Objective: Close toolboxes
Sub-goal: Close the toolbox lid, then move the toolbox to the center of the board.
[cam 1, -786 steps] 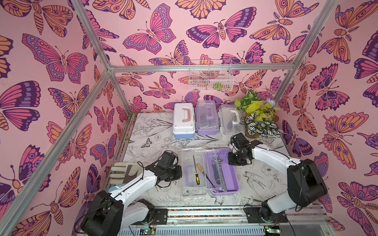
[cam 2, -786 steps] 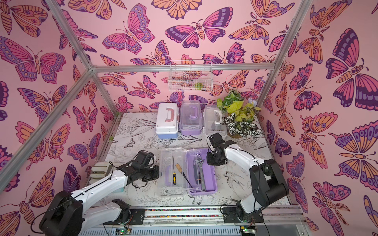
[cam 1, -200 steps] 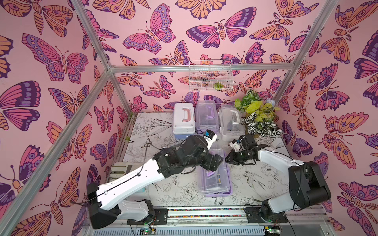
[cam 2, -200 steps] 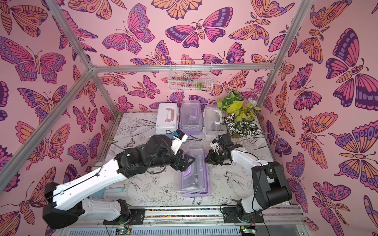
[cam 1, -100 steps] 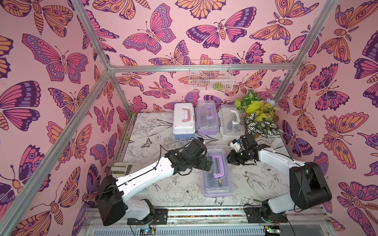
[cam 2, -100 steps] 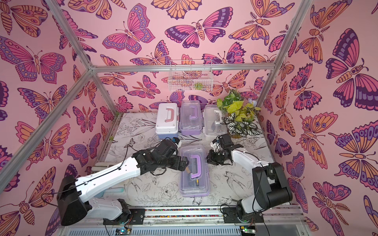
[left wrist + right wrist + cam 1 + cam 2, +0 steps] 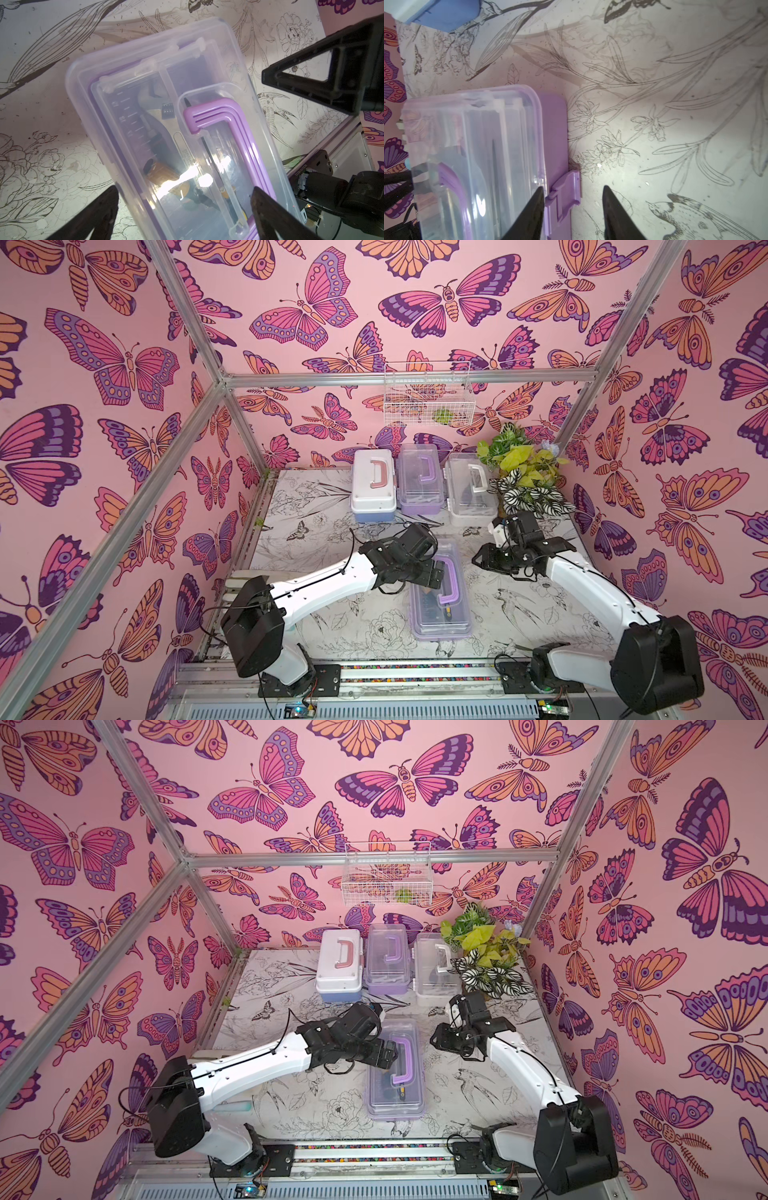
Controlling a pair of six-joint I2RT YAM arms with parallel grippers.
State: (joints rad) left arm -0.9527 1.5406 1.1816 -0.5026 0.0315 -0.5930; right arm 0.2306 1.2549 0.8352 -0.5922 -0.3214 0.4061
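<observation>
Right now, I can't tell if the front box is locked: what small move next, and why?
Probably the right gripper should flip the latch up onto the lid: the front lilac toolbox is covered, but that latch sticks outward, unfastened, between the open jaws.

Wire basket [image 7: 428, 406] above leafy plant [image 7: 521, 472]

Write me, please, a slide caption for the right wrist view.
Open right tool poised at the flipped-out side latch of the lilac toolbox, its clear lid already down.
</observation>
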